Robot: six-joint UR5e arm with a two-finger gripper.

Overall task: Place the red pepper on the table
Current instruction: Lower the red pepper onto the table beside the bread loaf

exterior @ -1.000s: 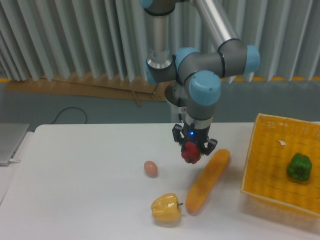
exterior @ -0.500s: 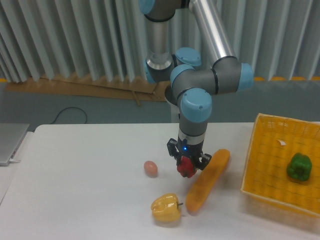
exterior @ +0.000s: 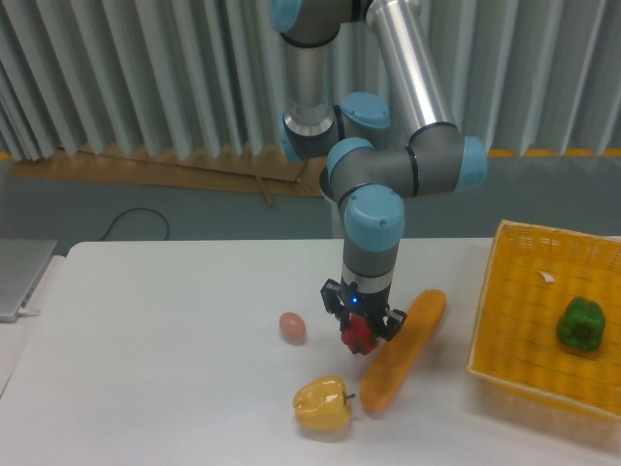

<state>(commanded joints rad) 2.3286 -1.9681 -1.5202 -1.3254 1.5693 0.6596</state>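
Observation:
My gripper points straight down over the white table, shut on the red pepper. The small glossy pepper hangs between the fingers, over the tabletop; I cannot tell whether it touches. It sits just left of the long orange baguette-like loaf and above the yellow pepper. The pepper's stem is hidden inside the gripper.
A small brownish egg lies to the left of the gripper. A yellow woven basket stands at the right edge with a green pepper inside. A grey laptop corner shows at the far left.
The arm has moved the gripper and red pepper down and slightly left, closer to the tabletop. Nothing else on the table has shifted.

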